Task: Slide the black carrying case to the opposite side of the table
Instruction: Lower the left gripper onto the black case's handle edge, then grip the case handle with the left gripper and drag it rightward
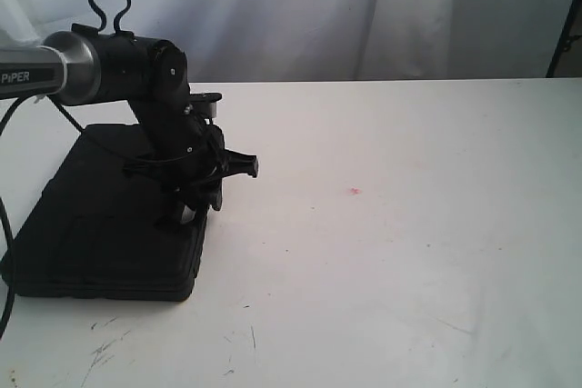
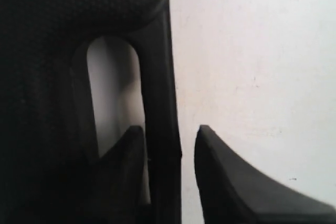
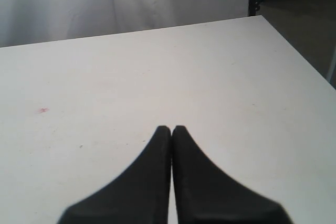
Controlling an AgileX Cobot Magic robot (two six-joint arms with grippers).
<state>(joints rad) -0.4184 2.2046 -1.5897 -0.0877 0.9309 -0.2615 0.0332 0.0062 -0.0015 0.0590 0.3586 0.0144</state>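
Nearest me is the scuffed tabletop (image 1: 409, 252), then the case (image 1: 100, 233), lying flat and closed on its left side; I can't see inside. Its handle (image 2: 157, 87) edge runs front to back and faces the tabletop's middle. My left end effector (image 2: 168, 129) is spread astride the handle bar, one finger in the slot. The right end effector (image 3: 171, 128) is pressed together above the tabletop.

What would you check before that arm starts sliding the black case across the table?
1. Left pincer straddles the handle bar of the case, one finger in the slot: ok.
2. Grip closed on handle bar: not ok, outer finger stands apart.
3. The case flat on the table: ok.
4. Path across: ok, only a red speck shows.
5. Right pincer shut, over bare table: ok.
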